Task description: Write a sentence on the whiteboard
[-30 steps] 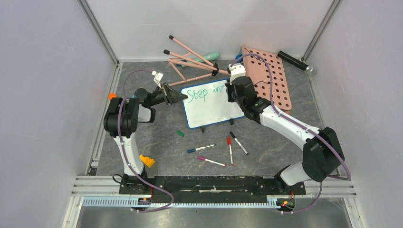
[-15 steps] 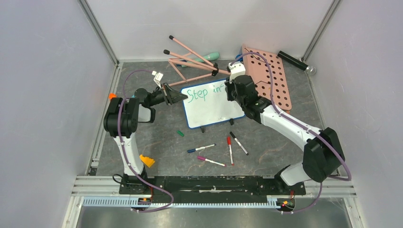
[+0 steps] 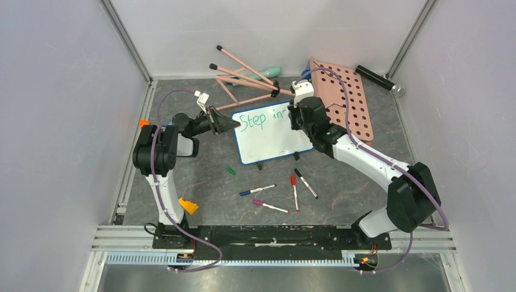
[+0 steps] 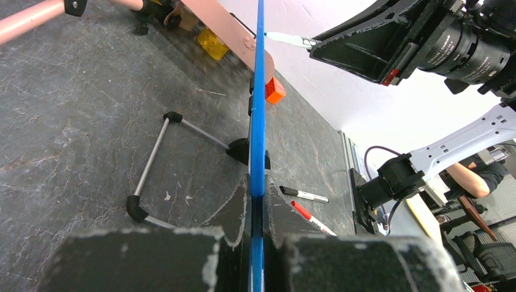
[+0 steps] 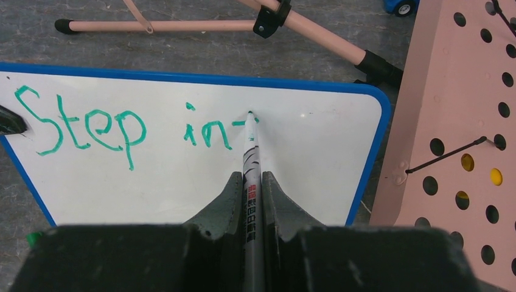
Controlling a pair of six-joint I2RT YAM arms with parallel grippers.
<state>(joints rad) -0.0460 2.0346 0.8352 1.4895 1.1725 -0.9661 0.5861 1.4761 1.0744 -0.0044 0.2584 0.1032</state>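
On the dark grey bench, a little toward 12 o'clock from its middle, the whiteboard (image 3: 268, 139) stands on small black feet, with its blue frame all around. From the left wrist view it is seen by its edge, and a thin wire prop (image 4: 152, 161) with black corner pieces reaches from its back side down to the bench.

The sentence (image 5: 122, 131) is in green handwriting along the top of the white surface. It reads "Step in", and then comes a short stroke where the next letter begins. A marker (image 5: 250, 152), white with dark print, has its tip on that stroke and touches the surface.

The right jaws are clamped on this marker, one finger on each side of its body, at the 2 o'clock corner of the whiteboard. The left jaws are pressed together on the blue frame at the 9 o'clock edge and grip it.

At 2 o'clock, just beside the whiteboard, lies a pink board with round holes (image 3: 348, 103). At 12 o'clock lies a bundle of pink rods (image 3: 243, 78) with black ends, and a teal object (image 3: 272, 72) lies behind them.

At 6 o'clock four loose pens lie on the bench: a blue one (image 3: 257, 190), a magenta one (image 3: 269, 207), a red one (image 3: 294, 191) and a black one (image 3: 305, 183). A green cap (image 3: 230, 171) lies at 7 o'clock, and an orange block (image 3: 188, 206) is farther that way, near the base of the left arm (image 3: 163, 152).
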